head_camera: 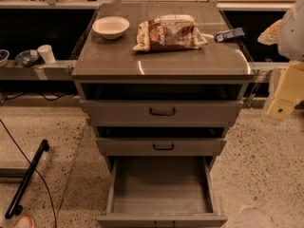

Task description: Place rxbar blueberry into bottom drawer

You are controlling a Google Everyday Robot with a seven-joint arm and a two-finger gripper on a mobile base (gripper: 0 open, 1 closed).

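- Nearest the camera, at the bottom centre of the frame, the deep grey metal bottom drawer [161, 184] stands pulled out. Its wide plain interior holds nothing visible.
- The robot's cream-coloured gripper [281, 103] hangs at the right edge of the frame, beside the cabinet's right corner and above the level of the cabinet top. It touches nothing that I can see and carries nothing visible. It is open.
- Closest to it, in the upper right of the frame, the small flat blue-wrapped rxbar blueberry [229, 34] lies on the glossy grey cabinet top [161, 61], near the right rim.
- Just left of the bar rests a large crinkled brown-and-white snack bag [168, 33]. Further left sits a shallow white bowl [110, 26].
- Judged from this, the task is at its start: the bar is not yet picked up.
- The next move calls for moving the gripper left over the top, coming down over the bar clear of the bag, closing on its narrow width, then carrying it down into the open drawer.
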